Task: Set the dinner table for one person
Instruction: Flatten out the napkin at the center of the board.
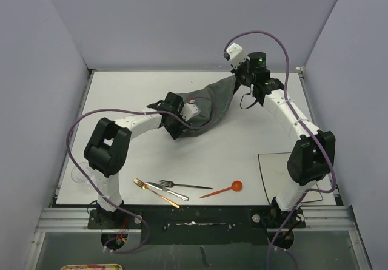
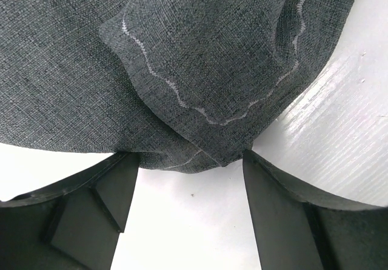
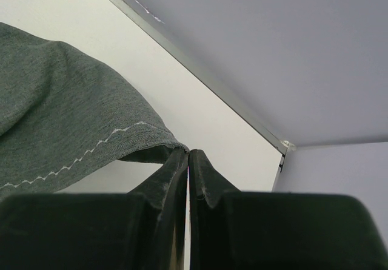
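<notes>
Two claws along a 1-to-7 o'clock axis: right claw (image 3: 188, 156) pinched shut on placemat (image 1: 216, 103) corner, left claw (image 2: 185, 161) spread open astride nearer fold. Bunched toward 12 o'clock of surface (image 1: 233, 155).

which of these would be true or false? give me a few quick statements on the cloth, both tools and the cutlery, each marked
1. The right tool is shut on an edge of the placemat. True.
2. The placemat lies flat and spread out on the dinner table. False: it is bunched, with one end lifted up to the right tool.
3. The left tool is open, with a placemat corner at its gap. True.
4. The orange spoon rests on the plate. False: it lies on the bare table, apart from the plate.
5. A silver fork lies near the table's near edge. True.
</notes>
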You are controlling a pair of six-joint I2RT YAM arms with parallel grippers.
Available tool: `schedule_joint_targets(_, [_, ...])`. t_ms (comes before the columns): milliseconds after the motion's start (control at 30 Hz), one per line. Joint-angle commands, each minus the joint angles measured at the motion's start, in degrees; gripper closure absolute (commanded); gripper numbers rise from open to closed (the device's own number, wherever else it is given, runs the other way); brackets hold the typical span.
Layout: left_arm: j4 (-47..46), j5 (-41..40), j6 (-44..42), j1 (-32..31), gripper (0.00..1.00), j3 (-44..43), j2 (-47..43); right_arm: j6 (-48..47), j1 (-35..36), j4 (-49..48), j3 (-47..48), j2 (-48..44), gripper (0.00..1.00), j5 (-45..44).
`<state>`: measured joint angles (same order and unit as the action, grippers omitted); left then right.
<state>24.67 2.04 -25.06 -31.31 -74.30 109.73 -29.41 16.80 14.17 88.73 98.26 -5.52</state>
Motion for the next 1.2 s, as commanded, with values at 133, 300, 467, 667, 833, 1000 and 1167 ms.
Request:
schedule_joint_targets(133, [0.3,2.1,0.9,0.2,0.34,-3.1,-0.1,0.8,-0.5,-1.2,2.7,0.2,1.00,0.1])
schedule_joint_targets(300, [0.1,3.3,1.6,-0.1,0.37,-3.3,-0.7,0.8,-0.5,-1.0,2.7,0.3,1.00,0.2])
schedule_joint_targets(467, [1.1,4.1,2.2,-0.6,0.38,-4.3,-0.9,0.8,-0.5,-1.0,2.6,0.1,1.00,0.2])
schedule_joint_targets(667, [1.7,4.0,2.3,-1.4,0.40,-5.0,-1.2,0.9,-0.5,-0.9,2.3,-0.1,1.00,0.2])
schedule_joint_targets(833, [3.4,4.0,3.0,-1.7,0.40,-6.6,-1.3,0.8,-0.5,-0.9,2.2,-0.1,1.00,0.2])
schedule_joint_targets(1000, [4.4,3.4,3.3,-2.3,0.40,-6.2,-1.2,0.8,-0.5,-0.8,2.5,0.0,1.00,0.4])
schedule_joint_targets(1167, [3.9,3.1,3.4,-2.5,0.40,-6.2,-4.1,0.8,-0.5,-0.9,2.4,0.1,1.00,0.5])
